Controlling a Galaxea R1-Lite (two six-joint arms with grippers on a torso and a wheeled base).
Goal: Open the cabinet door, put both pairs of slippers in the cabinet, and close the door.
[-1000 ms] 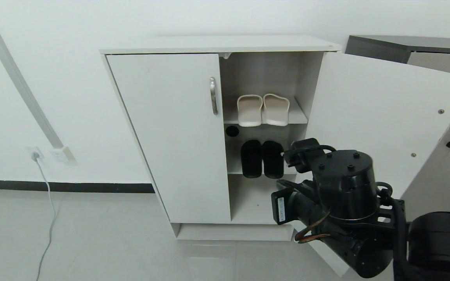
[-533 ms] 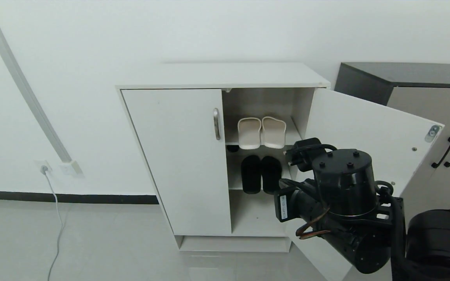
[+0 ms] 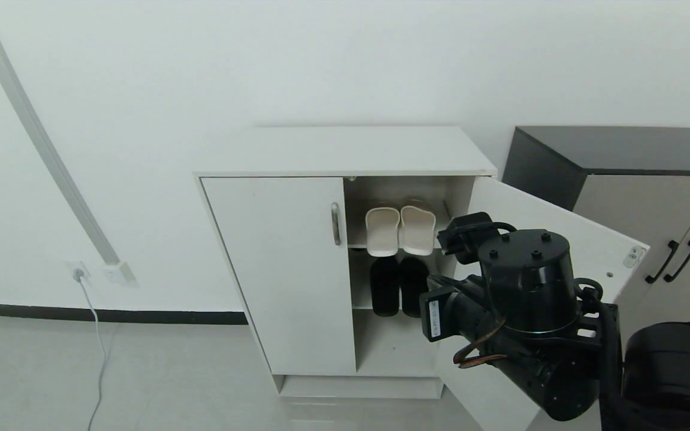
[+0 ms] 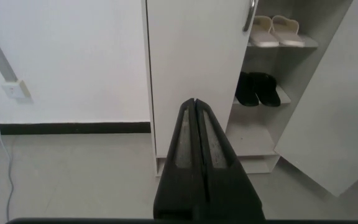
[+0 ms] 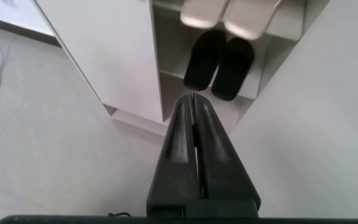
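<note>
The white cabinet (image 3: 345,149) stands against the wall with its right door (image 3: 536,239) swung open and its left door (image 3: 279,269) shut. A beige pair of slippers (image 3: 399,230) lies on the upper shelf and a black pair (image 3: 399,286) on the shelf below. In the wrist views the beige pair (image 4: 276,30) (image 5: 232,12) sits above the black pair (image 4: 258,89) (image 5: 219,62). My right arm is raised in front of the open door. Its gripper (image 5: 194,102) is shut and holds nothing, in front of the open compartment. My left gripper (image 4: 195,107) is shut and empty, facing the left door.
A grey cabinet (image 3: 632,179) with black handles (image 3: 674,261) stands right of the open door. A wall socket (image 3: 78,274) with a white cable (image 3: 100,359) and a slanted conduit (image 3: 39,137) are at the left. The grey floor (image 3: 111,377) lies in front.
The head view has pulled back from the cabinet, which now looks smaller and lower in the picture. The slippers lie as before and the right arm holds its pose.
</note>
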